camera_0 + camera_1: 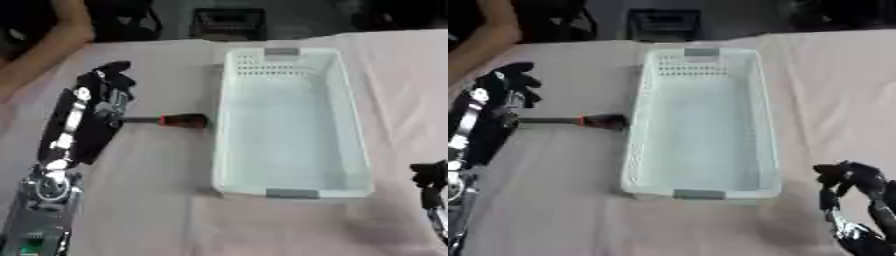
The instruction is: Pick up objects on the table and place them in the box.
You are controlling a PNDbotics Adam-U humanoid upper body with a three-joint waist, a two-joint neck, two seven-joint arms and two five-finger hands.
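— On the table (157, 200), item one?
— White plastic box (289, 120), long and slatted, grey handle at each short end, lying lengthwise away from the robot. Nothing visible inside.

— Item two?
— Screwdriver (171, 120): black grip with a red band, thin metal shaft. It lies flat on the pale cloth just beside the box's left wall, grip end nearest the box, shaft pointing left.

— Item three, the left hand (109, 95)?
— Black with silver parts, raised over the table at the left of the box. Its fingers are bent over the shaft end of the screwdriver. Whether they actually pinch the shaft, I cannot tell; the tool itself looks to be resting on the cloth.

— Item four, the right hand (850, 180)?
— Low in the right corner, near the box's near right corner but apart from it. Fingers point up, loosely curved and relaxed, holding nothing.

— Anything else to list?
— A person's bare arm (44, 45) at the far left edge, touching neither box nor screwdriver
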